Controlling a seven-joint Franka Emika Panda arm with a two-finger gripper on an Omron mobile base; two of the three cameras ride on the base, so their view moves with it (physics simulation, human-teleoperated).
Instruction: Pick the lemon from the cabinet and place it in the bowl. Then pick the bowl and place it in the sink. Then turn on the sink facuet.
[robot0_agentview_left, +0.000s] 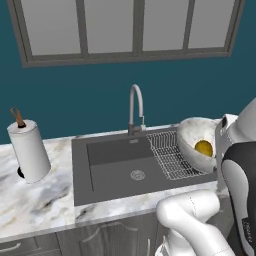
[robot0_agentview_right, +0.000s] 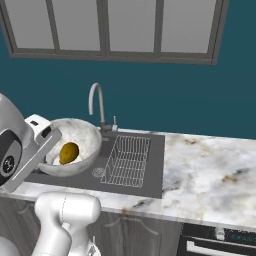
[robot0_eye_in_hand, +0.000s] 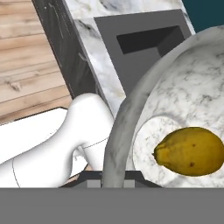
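The fingers are pinched on the near rim of the bowl (robot0_eye_in_hand: 131, 109), the wall clamped between them at six o'clock in the hand view, so the gripper (robot0_eye_in_hand: 114, 180) carries bowl and fruit together. The lemon (robot0_eye_in_hand: 189, 151) lies inside on the bowl's floor; its long axis runs roughly nine to three in that view, pointed tip toward nine.

In the left base view the bowl (robot0_agentview_left: 192, 137) hangs tilted over the wire rack (robot0_agentview_left: 167, 152), at three o'clock from the basin's drain. To do this well, I judge the bowl should be levelled and moved toward nine, clear of the rack, then lowered into the sink (robot0_agentview_left: 120, 167) before release. The faucet (robot0_agentview_left: 136, 107) stands at twelve, untouched.
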